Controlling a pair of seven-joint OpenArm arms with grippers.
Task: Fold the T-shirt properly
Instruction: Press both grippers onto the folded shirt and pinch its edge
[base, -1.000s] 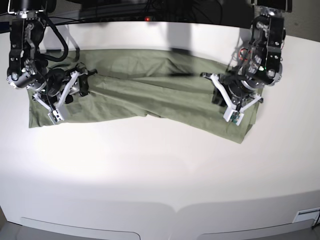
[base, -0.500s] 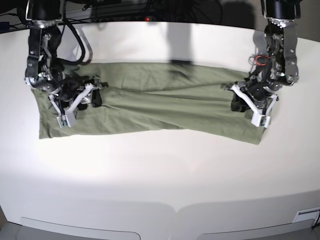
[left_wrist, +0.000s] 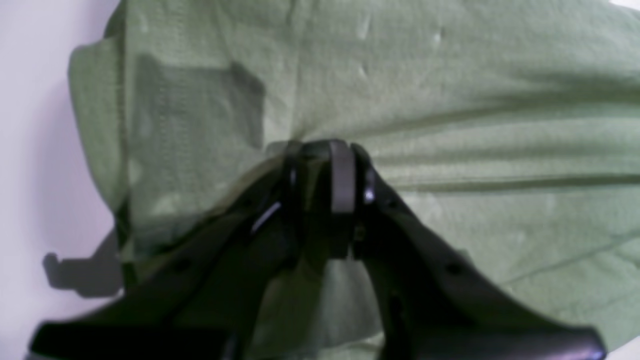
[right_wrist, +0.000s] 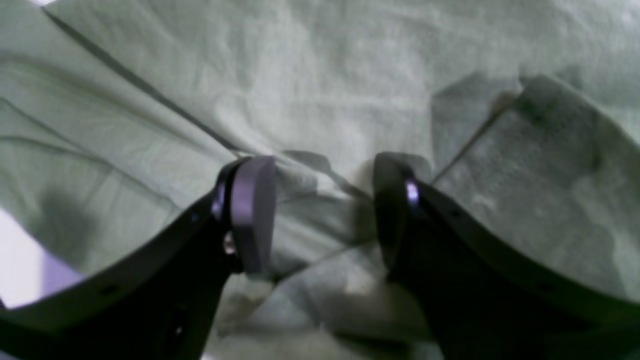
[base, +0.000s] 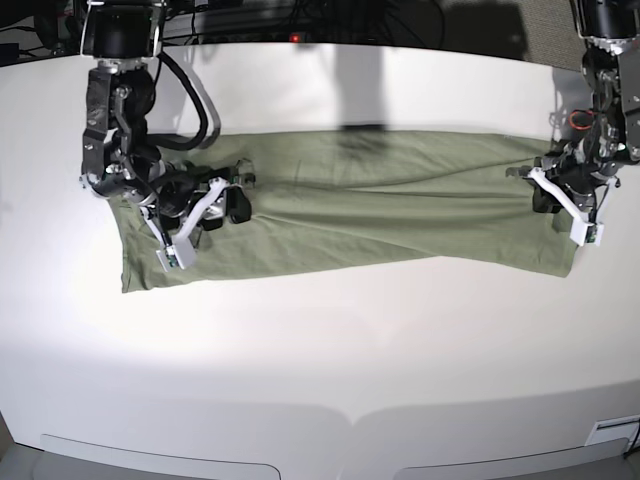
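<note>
The right hand (base: 205, 205), at the left of the base view, sat low over the sage-green T-shirt (base: 350, 205) near its left end, its two fingers spread apart. In the right wrist view that hand (right_wrist: 320, 210) showed a clear gap between its fingers (right_wrist: 252, 210), with a raised bunch of cloth lying in the gap; whether the pads touched that cloth could not be told. A thick hemmed fold of the T-shirt (right_wrist: 350, 100) lay just beside the far finger, toward the right of that view.

The T-shirt lay spread as a long, wrinkled band across the white worktop (base: 320, 350), running from the right hand to the other one, with creases along its length. A bare strip of the worktop showed in front of it and behind it.

At the right of the base view, the left hand (base: 548, 195) was down at the garment's right end. In the left wrist view this hand (left_wrist: 327, 175) had its fingers (left_wrist: 342, 175) pressed together on a pinch of the T-shirt (left_wrist: 450, 100), and folds of cloth ran outward from the pinch. To the left of that view the edge of the fabric curled over, and beyond it lay the worktop (left_wrist: 30, 150), where a dark shadow fell.
</note>
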